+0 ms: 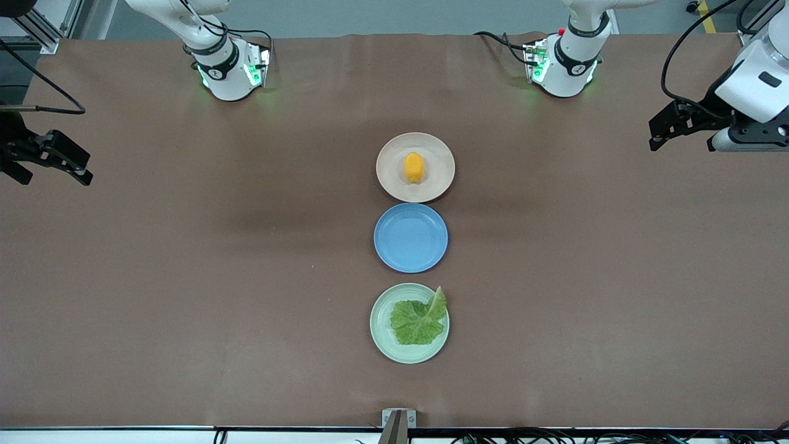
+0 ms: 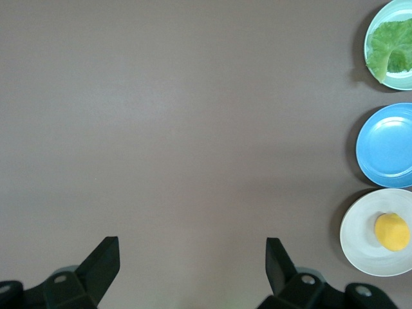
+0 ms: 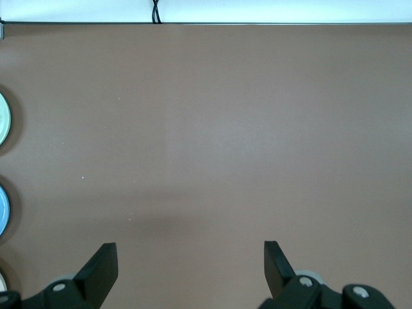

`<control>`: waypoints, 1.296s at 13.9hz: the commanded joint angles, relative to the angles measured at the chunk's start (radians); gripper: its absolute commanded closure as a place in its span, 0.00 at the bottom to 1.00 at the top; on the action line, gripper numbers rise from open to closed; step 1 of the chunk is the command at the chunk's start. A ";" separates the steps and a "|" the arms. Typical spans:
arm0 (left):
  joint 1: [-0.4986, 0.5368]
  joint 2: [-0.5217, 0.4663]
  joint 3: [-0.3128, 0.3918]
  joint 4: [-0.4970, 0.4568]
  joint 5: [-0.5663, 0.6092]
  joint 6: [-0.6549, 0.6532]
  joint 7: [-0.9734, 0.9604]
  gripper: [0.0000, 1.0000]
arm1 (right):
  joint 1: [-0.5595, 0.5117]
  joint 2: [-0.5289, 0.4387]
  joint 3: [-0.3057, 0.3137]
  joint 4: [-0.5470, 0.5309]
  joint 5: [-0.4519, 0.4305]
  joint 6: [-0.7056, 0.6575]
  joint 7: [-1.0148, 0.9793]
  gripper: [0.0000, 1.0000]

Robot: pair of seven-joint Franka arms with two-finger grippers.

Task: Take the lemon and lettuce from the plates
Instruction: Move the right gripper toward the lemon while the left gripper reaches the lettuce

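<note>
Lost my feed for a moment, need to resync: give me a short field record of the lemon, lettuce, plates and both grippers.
lemon: on beige plate, nearest the robots' bases
lettuce: on green plate, nearest the front camera
blue plate: bare, between the two
left gripper: open, waiting over bare table at the left arm's end
right gripper: open, waiting over bare table at the right arm's end
picked: nothing yet
</note>
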 commanded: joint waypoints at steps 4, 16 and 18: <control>-0.011 0.084 -0.017 0.096 -0.009 -0.017 0.005 0.00 | -0.012 -0.018 0.009 -0.012 0.010 -0.006 -0.012 0.00; -0.430 0.697 -0.063 0.232 0.128 0.617 -0.245 0.00 | 0.527 0.014 0.045 -0.162 0.014 0.087 0.610 0.00; -0.464 0.797 -0.060 0.270 0.195 0.745 -0.251 0.05 | 0.589 0.023 0.045 -0.260 0.068 0.200 0.659 0.00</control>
